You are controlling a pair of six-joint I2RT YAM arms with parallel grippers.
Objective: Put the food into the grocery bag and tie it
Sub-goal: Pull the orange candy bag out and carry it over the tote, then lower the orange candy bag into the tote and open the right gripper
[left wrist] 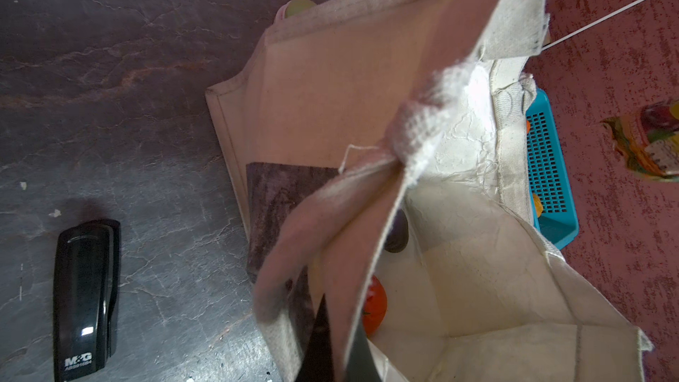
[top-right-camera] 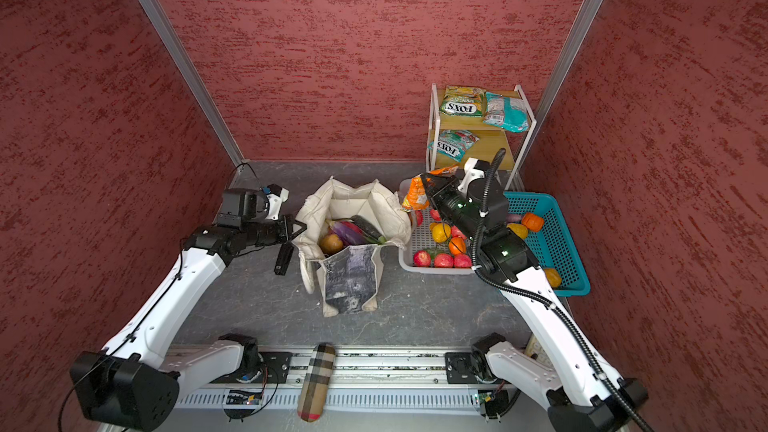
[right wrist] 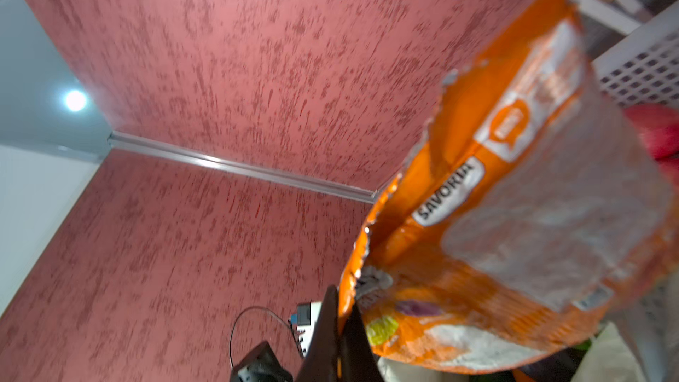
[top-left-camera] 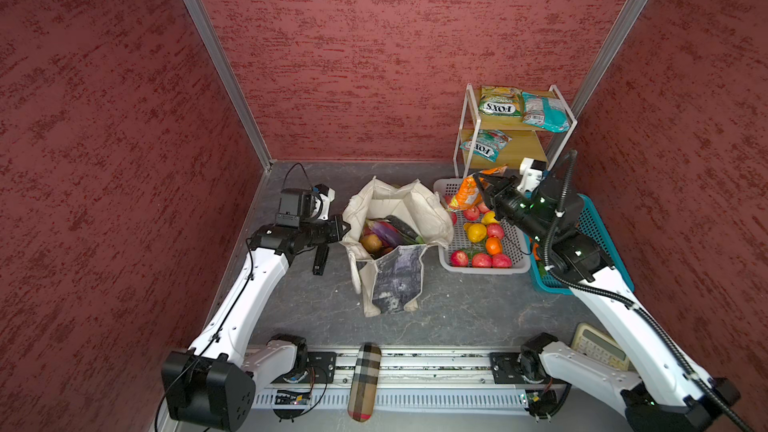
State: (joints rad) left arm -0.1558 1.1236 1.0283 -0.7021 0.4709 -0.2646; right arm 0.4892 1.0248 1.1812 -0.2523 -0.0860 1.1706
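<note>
With the bag (top-left-camera: 397, 276) standing open on the desk (top-left-camera: 457, 313) and my left gripper (top-left-camera: 345, 227) pinching its rim to hold the mouth wide, I'm loading: my right gripper (top-left-camera: 482, 184) clamps an orange packet (top-left-camera: 465, 197) just short of the mouth, so next comes carrying it over and releasing.

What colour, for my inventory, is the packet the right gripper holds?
Orange packet, right wrist view.

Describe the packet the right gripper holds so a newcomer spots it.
Find the white perforated plastic basket of toy fruit right of the cream canvas tote bag. Over its far end the right gripper is shut on a crinkled orange snack packet. The packets on the wooden shelf rack are green or teal, not orange.
</note>
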